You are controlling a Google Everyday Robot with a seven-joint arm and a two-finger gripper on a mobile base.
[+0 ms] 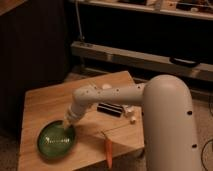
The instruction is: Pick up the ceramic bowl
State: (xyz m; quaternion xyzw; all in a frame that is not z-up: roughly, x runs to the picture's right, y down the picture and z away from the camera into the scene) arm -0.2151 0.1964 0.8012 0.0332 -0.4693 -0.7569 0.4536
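Hovering tool [66, 125] at green ceramic bowl [56, 141] rim; no writing legible.

We see the ceramic bowl [56, 140], glossy green with a darker rim, on the light tan wooden table [45, 105]. The off-white gripper [66, 125] sits at its rim. Nearby lie an orange carrot [108, 149] and a black block [110, 109].
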